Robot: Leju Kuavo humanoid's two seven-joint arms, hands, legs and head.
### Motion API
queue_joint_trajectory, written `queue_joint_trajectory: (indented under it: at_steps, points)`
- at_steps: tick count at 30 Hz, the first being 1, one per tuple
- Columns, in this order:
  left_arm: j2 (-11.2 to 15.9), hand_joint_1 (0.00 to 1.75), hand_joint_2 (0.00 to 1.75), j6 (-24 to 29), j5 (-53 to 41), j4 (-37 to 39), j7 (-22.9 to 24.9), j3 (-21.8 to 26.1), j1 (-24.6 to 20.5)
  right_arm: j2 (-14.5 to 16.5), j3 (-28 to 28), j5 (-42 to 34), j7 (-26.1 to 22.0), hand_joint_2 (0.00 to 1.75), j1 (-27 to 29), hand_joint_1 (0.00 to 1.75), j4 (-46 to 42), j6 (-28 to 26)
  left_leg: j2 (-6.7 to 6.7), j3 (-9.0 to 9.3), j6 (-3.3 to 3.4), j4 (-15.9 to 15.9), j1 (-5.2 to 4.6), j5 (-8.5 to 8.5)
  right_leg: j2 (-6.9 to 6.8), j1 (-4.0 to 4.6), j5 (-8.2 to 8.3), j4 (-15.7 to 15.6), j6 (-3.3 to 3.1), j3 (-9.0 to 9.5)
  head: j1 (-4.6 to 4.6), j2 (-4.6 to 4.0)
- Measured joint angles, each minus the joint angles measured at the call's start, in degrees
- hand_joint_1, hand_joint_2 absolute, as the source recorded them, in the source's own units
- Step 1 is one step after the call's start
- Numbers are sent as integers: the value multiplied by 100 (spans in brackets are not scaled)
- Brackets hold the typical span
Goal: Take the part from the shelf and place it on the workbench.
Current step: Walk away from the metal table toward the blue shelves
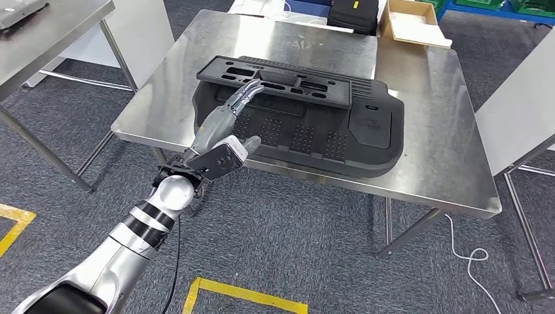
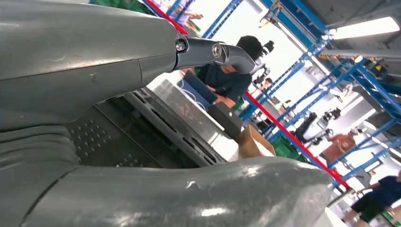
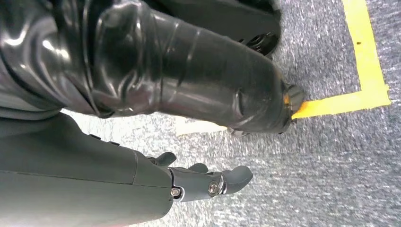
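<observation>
Left hand (image 1: 226,127) fingers (image 1: 249,91) straight, touching part (image 1: 340,131) on workbench (image 1: 432,131) — right hand (image 3: 142,184) empty, uncurled.

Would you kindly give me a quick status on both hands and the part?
Left hand open, fingers resting on the black part. Part flat on steel workbench. Right hand hangs empty over floor. Nothing obstructing.

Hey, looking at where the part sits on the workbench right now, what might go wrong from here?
1. The black part lies on the workbench with its near edge close to the table's front edge; a nudge could push it off.
2. The left hand rests its fingers on the part's slotted upper section; pulling back might snag and drag it.
</observation>
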Motion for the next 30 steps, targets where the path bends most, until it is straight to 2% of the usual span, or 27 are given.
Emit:
queue_joint_trajectory:
  at_steps: [2,3,4,6,7,8,10,14,15,18,19,20,22,23,24,26,28,29,30]
  points:
    - [0,0,0,-2,-1,1,1,-3,10,1,-7,-13,0,0,-4,0,0,2,75,-26,27,1,-21,7,-12,3,-204,643,-1,-309,-1,0]
    - [0,0,0,-3,-2,2,1,-5,13,1,-10,-17,1,0,-2,0,0,2,109,-34,32,1,-29,11,-17,5,-196,689,21,-322,0,0]
    - [0,0,0,-3,-4,2,1,-7,14,1,-13,-20,1,0,-1,0,0,2,142,-36,33,1,-33,13,-31,9,-110,494,51,-209,-1,0]
    - [0,0,0,-3,-8,0,1,-10,7,-3,-15,-22,2,0,-7,0,0,2,200,-33,26,3,-43,17,-155,47,154,-328,79,240,2,0]
    - [2,0,0,-3,-9,-1,2,-10,2,-5,-16,-22,2,0,-13,0,0,2,226,-32,15,5,-54,19,-215,74,257,-670,60,431,1,0]
    - [3,0,0,-3,-9,-2,2,-10,-1,-7,-16,-23,2,0,-17,0,0,4,252,-32,-3,6,-64,23,-254,101,320,-879,29,543,1,0]
    - [5,0,0,-3,-9,-3,3,-10,-3,-8,-18,-25,2,0,-18,0,0,7,287,-33,-33,6,-75,33,-230,126,356,-944,-21,582,-2,0]
    - [4,0,0,-3,-10,-3,3,-14,-2,-9,-21,-28,2,0,-15,0,0,11,308,-29,-52,-6,-71,45,-203,132,364,-937,-35,569,-6,0]
    - [5,0,0,-3,-13,-5,4,-14,-4,-8,-24,-31,3,0,-11,0,0,13,297,-35,-80,8,-63,27,-176,104,385,-957,-63,574,-10,0]
    - [42,0,0,-3,-26,-13,14,-2,21,4,-33,-37,14,0,-1,0,0,17,126,-480,-214,1112,-24,-523,16,5,454,-1008,-184,591,-31,0]
    - [56,0,0,-3,-32,-14,17,3,33,7,-37,-38,17,0,0,0,0,17,78,-548,-243,1332,-6,-596,83,-6,455,-995,-197,590,-36,0]
    - [61,0,0,-3,-38,-14,18,7,38,11,-39,-38,17,0,0,0,0,18,52,-412,-265,1096,22,-432,142,-20,449,-974,-185,588,-36,0]
    - [64,0,0,-3,-45,-15,19,17,33,15,-44,-38,17,0,-11,0,0,18,-111,-50,-305,405,81,-185,230,-26,423,-899,-132,553,-42,0]
    - [67,0,0,-3,-47,-17,19,22,34,15,-47,-38,17,0,-17,0,0,19,-187,48,-305,204,92,-145,271,-22,419,-873,-91,518,-44,0]
    - [69,0,0,-3,-49,-19,20,26,36,14,-51,-38,18,0,-16,0,0,19,-238,70,-284,138,81,-163,305,-13,426,-867,-50,483,-49,0]
    - [67,0,0,-3,-53,-25,24,27,35,16,-61,-42,20,0,0,0,0,19,-201,44,-192,126,44,-145,361,-19,462,-899,20,432,-54,0]
    - [51,0,0,-3,-56,-34,25,26,20,22,-69,-49,24,0,16,0,0,19,-130,34,-95,100,46,-110,269,-16,405,-787,46,333,-38,0]
    - [43,0,0,-3,-56,-39,24,26,13,25,-71,-51,26,0,15,0,0,19,-88,30,-56,87,52,-98,181,-6,308,-581,38,217,-22,0]
    - [40,0,0,-3,-57,-43,25,27,11,28,-71,-51,27,0,10,0,0,20,-44,24,-29,85,43,-92,79,5,164,-242,22,46,-5,0]
